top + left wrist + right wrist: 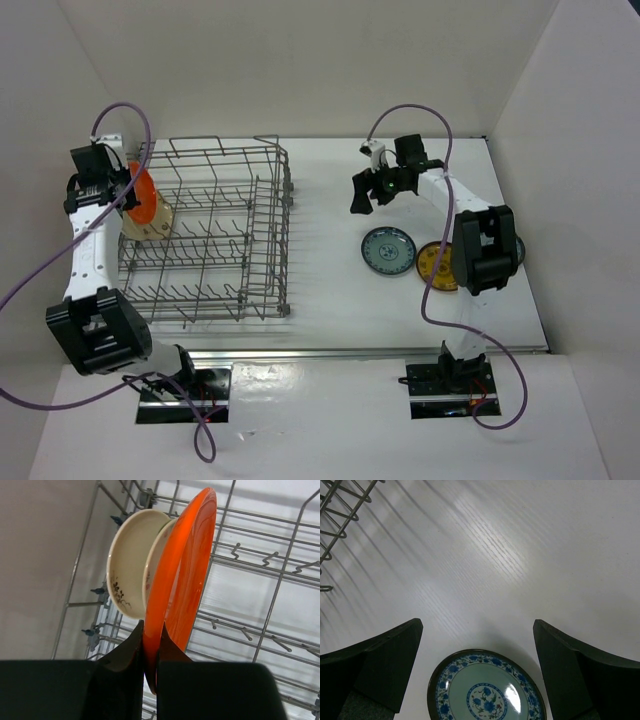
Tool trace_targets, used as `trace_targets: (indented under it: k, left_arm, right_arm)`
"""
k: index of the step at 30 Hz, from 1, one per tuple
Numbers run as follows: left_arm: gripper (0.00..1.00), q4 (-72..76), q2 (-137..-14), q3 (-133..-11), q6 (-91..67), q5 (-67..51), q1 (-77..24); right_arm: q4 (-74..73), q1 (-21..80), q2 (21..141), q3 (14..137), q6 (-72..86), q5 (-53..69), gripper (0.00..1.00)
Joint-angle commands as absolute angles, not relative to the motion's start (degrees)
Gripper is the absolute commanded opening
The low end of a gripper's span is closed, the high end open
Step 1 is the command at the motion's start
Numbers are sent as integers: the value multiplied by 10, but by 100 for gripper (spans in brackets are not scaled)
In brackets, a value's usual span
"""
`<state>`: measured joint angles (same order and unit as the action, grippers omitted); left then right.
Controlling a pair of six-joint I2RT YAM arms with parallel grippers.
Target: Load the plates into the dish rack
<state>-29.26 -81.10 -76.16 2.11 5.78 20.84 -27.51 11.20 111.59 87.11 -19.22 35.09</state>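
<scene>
Orange-red plate (142, 192) (185, 570), held on edge and nearly upright at the left end of the dish rack (272, 240), its lower rim pinched between the closed-in fingers of the left gripper (125, 190) (150, 630). The left arm runs from its base up along the rack's left side, with the wrist at the far left corner. In the left wrist view, two cream plates (150, 225) (127, 570) stand on edge just behind the orange-red one, inside the rack; whether they touch it cannot be told. The rack stands on the left half of the table (330, 290). To its right, the right gripper (365, 195) (477, 624) hangs above the bare tabletop with its fingers spread wide and holding nothing. Its forearm reaches back and leftward from a raised elbow. The blue-and-white plate (388, 249) (486, 690) lies flat on the table just nearer than that gripper. The yellow plate (437, 265) lies flat beside it on the right, partly hidden by the right arm.
</scene>
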Motion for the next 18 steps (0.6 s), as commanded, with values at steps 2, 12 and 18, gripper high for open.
trace_targets:
  k: [2,12,18]
  left_arm:
    - [0,-237,-823,-782,80,-26,223]
    - [0,-229,-876,-782,112,-17,229]
    - [0,-221,-921,-781,112,-31,229]
  right_arm:
    - [-293,109,1125,906,-204,342,100]
    - [-298,109,1150,922,-204,342,100]
    - [-308,109,1157,926,-226,376,100]
